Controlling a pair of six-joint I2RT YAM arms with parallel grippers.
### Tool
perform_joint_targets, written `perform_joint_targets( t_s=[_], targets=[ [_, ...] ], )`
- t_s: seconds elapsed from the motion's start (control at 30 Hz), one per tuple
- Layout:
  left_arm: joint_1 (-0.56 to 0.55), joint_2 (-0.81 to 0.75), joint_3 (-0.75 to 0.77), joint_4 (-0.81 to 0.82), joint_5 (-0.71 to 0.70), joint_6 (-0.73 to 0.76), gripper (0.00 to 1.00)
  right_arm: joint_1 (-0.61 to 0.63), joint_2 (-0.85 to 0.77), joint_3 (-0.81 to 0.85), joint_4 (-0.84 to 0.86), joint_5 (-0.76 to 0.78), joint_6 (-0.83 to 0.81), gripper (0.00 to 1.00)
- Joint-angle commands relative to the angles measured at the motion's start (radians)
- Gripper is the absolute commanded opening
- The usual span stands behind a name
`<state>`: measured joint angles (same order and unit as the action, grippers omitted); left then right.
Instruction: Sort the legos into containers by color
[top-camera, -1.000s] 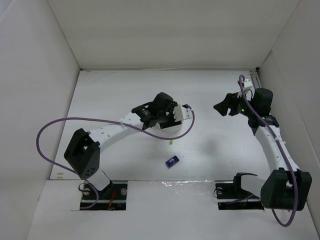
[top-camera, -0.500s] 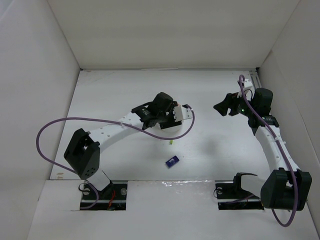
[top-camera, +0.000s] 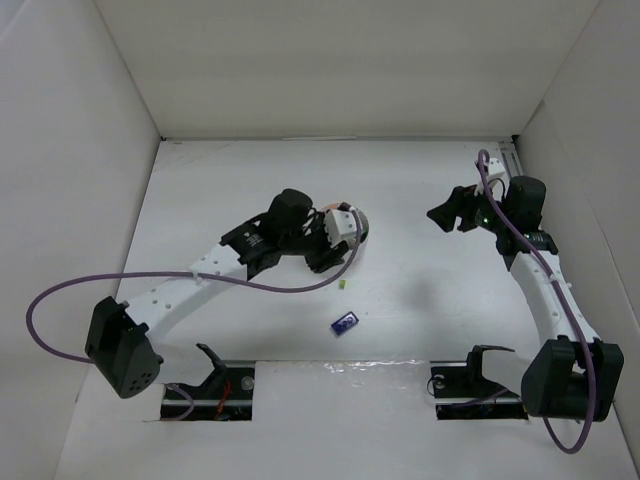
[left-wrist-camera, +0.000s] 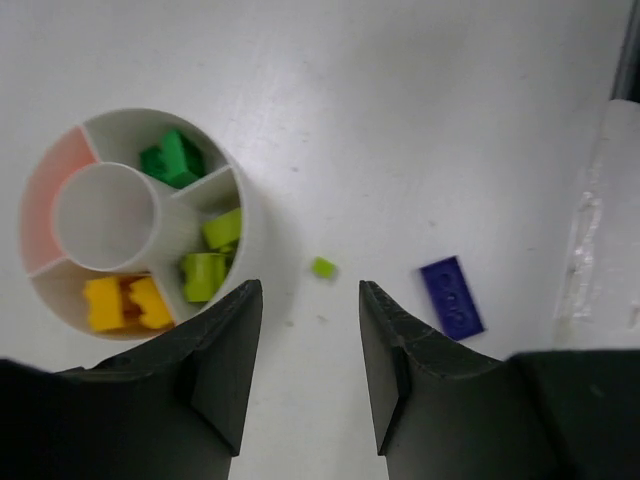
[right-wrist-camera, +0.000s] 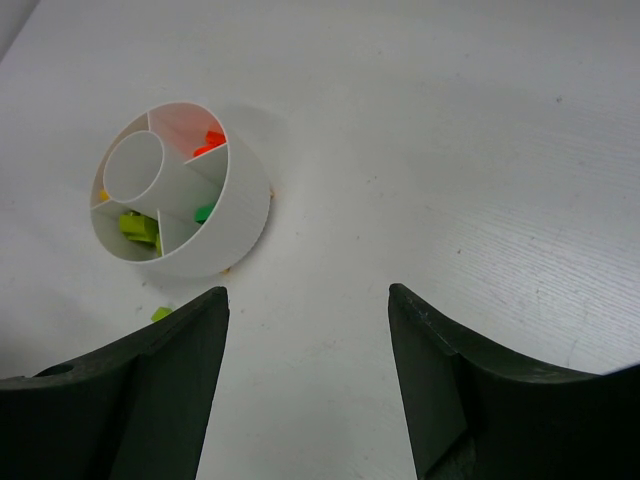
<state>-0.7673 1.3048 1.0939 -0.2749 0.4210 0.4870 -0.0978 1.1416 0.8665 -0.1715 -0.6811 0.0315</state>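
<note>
Lime lego (left-wrist-camera: 322, 266) lies on open desk (left-wrist-camera: 420, 120) just beside the dish (left-wrist-camera: 252, 225), blue brick (left-wrist-camera: 451, 297) beyond; left pincer (left-wrist-camera: 307, 292) and right pincer (right-wrist-camera: 308, 297) gape empty.

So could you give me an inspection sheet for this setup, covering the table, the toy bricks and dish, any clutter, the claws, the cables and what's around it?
Surface: white table, no spills seen.
Job's things: round white dish holds green bricks, lime bricks, yellow bricks and an orange brick in separate wedges; its centre cup is empty. A small lime brick and a blue brick lie loose on the table.
Clutter: nothing seen.
Grippers: left gripper open and empty, beside the dish; right gripper open and empty.
Cables: purple left cable and purple right cable, loosely looped.
Surroundings: white walls on three sides.
</note>
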Motion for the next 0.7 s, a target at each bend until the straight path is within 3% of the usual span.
perform_joint_targets(
  t_s=[0.0, 0.1, 0.4, 0.67],
  targets=[
    [-0.009, -0.009, -0.078, -0.004, 0.12, -0.256, 0.4, -0.006, -0.009, 0.005, 0.049, -0.02, 0.005, 0.7],
    [-0.036, -0.019, -0.135, 0.032, 0.09, -0.416, 0.4, -0.006, -0.009, 0.005, 0.049, -0.02, 0.005, 0.7],
    [-0.102, 0.01, -0.221, 0.092, -0.071, -0.648, 0.43, -0.006, -0.009, 0.005, 0.049, -0.02, 0.005, 0.7],
    [-0.155, 0.131, -0.201, 0.092, -0.465, -0.89, 0.38, -0.006, -0.009, -0.004, 0.049, -0.02, 0.005, 0.7]
  ],
)
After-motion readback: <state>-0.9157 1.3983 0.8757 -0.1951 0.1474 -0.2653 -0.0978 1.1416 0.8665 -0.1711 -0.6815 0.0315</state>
